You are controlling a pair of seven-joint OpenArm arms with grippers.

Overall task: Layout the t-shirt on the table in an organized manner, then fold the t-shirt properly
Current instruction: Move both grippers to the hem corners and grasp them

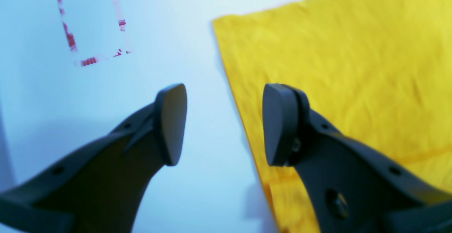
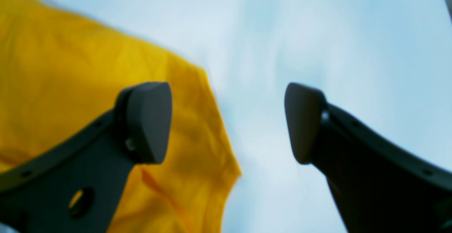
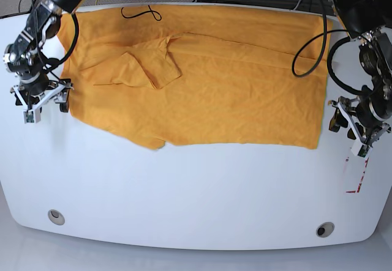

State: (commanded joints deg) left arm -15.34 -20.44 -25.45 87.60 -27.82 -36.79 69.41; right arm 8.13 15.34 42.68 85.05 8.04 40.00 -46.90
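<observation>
Base view: one t-shirt point(image 3: 202, 93) spread on one table point(image 3: 184, 191) — two grippers, left point(image 3: 344, 124) and right point(image 3: 44, 103), gape empty.

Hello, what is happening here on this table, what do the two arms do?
Two robot arms work on an orange t-shirt spread over a white table. One sleeve is folded inward. The left gripper hangs open over the shirt's edge, near the red tape. The right gripper is open too, at the opposite edge. Neither holds the cloth.
</observation>
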